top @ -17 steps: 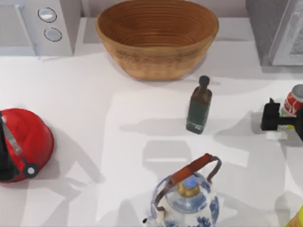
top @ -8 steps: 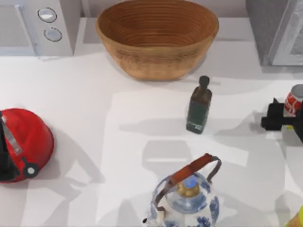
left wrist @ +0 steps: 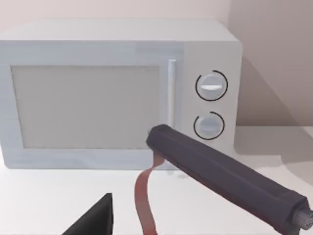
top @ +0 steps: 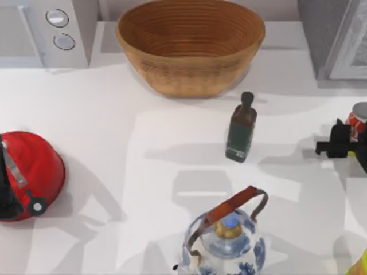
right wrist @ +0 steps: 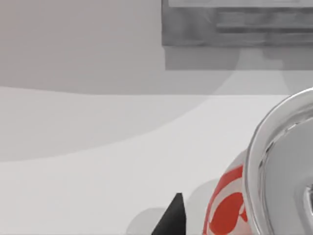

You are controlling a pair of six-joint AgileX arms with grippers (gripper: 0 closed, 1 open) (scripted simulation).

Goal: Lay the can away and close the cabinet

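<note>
White tabletop w/ a microwave (top: 46,31) at the back left, a wicker basket (top: 190,46) at back centre and the grey cabinet (top: 335,37) at back right. I'm driving the right gripper (top: 338,142) at the table's right edge; it sits just beside the can (top: 358,120), on the can's left, but whether the fingers are spread or pinching it I can't tell from up top, and the right wrist view just gives the can's silver rim (right wrist: 288,166) very close plus one dark fingertip. Left gripper (left wrist: 98,223) is parked near the microwave at the table's left, by the red helmet-like dome (top: 31,172); can't tell its fingers either. Risks, as I judge: can is at the frame's right limit, so a shallow or off-centre grip could tip it or push it out of sight; lifting toward the cabinet, it could clip the door edge. Room: open table btwn the green bottle (top: 241,129) and the can, so I've got space to the left; the teapot (top: 226,238) sits well apart, near the front. Bottle is the nearest thing to knock if I swing wide.
</note>
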